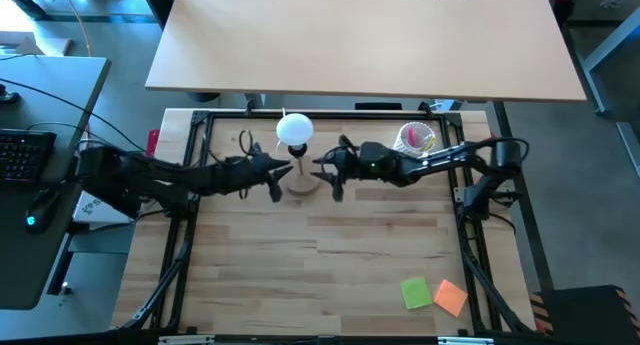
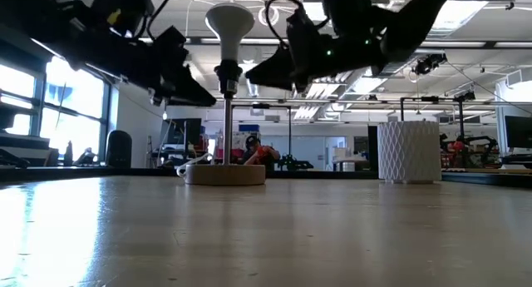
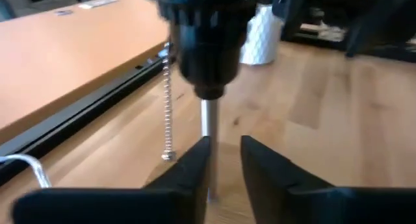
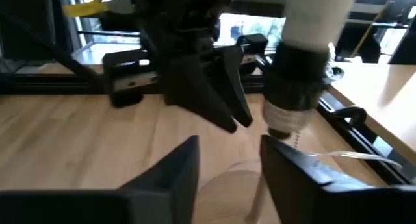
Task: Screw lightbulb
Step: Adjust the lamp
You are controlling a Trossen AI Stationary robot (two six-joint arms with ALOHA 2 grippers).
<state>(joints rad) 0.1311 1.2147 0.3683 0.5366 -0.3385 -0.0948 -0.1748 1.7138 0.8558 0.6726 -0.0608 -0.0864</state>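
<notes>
I am holding both grippers, left point(image 1: 283, 174) and right point(image 1: 322, 172), slightly open and empty, flanking the lamp post under the seated lightbulb point(image 1: 294, 129).

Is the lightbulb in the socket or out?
In: the lightbulb stands upright atop the lamp's black socket, with neither pincer holding it.

left pincer point(image 1: 281, 173) parted, right pincer point(image 1: 325, 171) parted

Wood table point(image 1: 330, 265) w/ lamp base point(image 1: 302, 180), white cup point(image 1: 416, 138), 2 sticky notes point(image 1: 434, 294)
</notes>
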